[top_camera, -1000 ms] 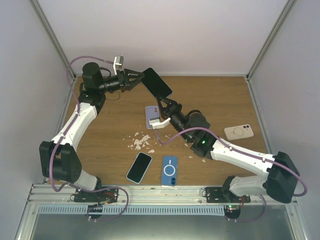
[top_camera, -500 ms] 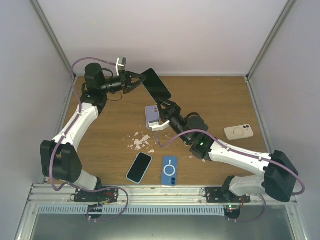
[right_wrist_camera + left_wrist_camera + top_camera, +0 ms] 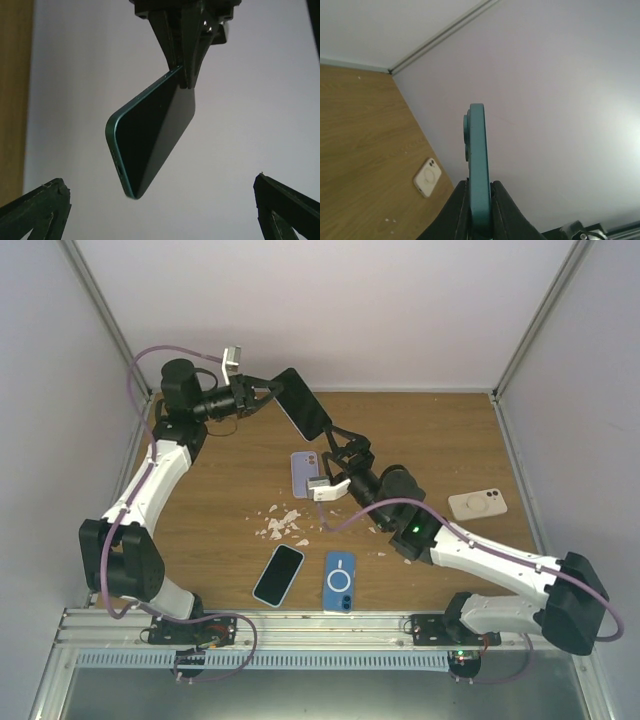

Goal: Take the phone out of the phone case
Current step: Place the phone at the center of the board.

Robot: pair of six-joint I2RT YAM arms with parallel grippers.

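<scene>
A black-screened phone [image 3: 303, 405] in a dark green case hangs in the air over the table's far side. My left gripper [image 3: 272, 392] is shut on its upper end. The left wrist view shows the phone [image 3: 477, 150] edge-on, with the gripper [image 3: 480, 187] clamped on both faces and a camera bump on its left side. My right gripper [image 3: 347, 440] stands wide open just below the phone and touches nothing. From the right wrist, the phone [image 3: 152, 135] slants down from the left gripper [image 3: 182, 75]. My right gripper [image 3: 157, 182] has its fingers far apart at the frame's lower corners.
A lavender phone [image 3: 303, 472] lies under the right wrist. Several white scraps [image 3: 280, 523] are scattered nearby. A blue-edged phone [image 3: 279, 575] and a blue case [image 3: 340, 581] lie near the front. A cream phone [image 3: 477, 504] rests at the right. The wall stands close behind.
My right gripper has let go of the phone, opened wide and drawn back a little. My left gripper has closed on the phone's end and carried it slightly left.
</scene>
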